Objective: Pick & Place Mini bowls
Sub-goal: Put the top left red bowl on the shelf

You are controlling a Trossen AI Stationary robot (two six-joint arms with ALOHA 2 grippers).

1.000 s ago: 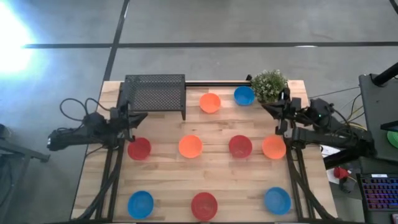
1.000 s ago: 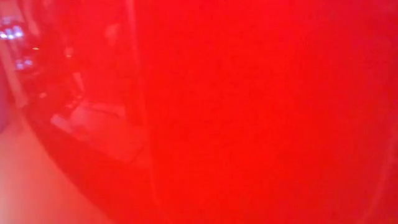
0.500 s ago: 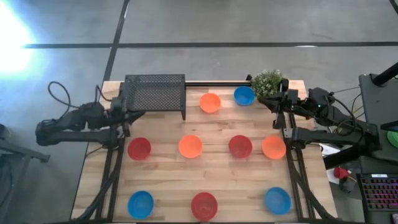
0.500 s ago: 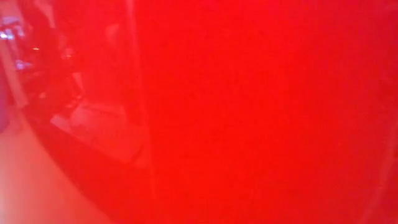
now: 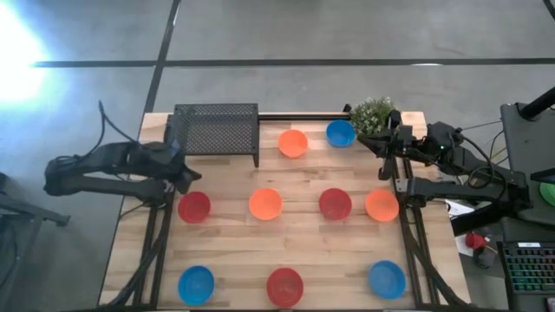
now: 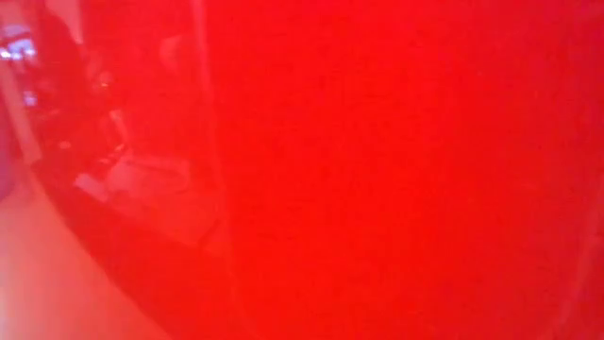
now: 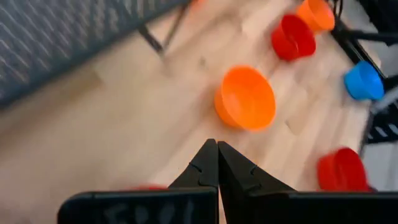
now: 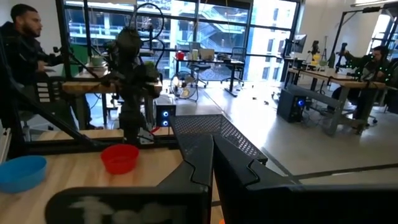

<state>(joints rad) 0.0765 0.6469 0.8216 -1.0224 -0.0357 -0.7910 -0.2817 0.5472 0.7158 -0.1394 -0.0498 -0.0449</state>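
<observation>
Nine mini bowls rest upright on the wooden table [image 5: 234,238]. The far row has an orange bowl [image 5: 293,143] and a blue bowl [image 5: 340,133]. The middle row runs red [image 5: 194,206], orange [image 5: 265,204], red [image 5: 335,204], orange [image 5: 381,205]. The near row runs blue [image 5: 196,284], red [image 5: 284,286], blue [image 5: 387,279]. My left gripper [image 5: 184,178] is shut and hovers just beyond the left red bowl; its wrist view faces the middle orange bowl [image 7: 245,98]. My right gripper [image 5: 381,146] is shut [image 8: 211,140] and sits beside the plant, touching nothing.
A black mesh rack [image 5: 215,130] stands at the far left and a small green potted plant [image 5: 375,114] at the far right corner. Red [image 6: 377,170] fills nearly the whole low view. People sit at desks in the room beyond [image 8: 18,37].
My right gripper has moved toward the table's far edge, ending beside the plant, and has then kept still. My left gripper drew back toward the far left, then swung back toward the left red bowl. No bowl has moved.
</observation>
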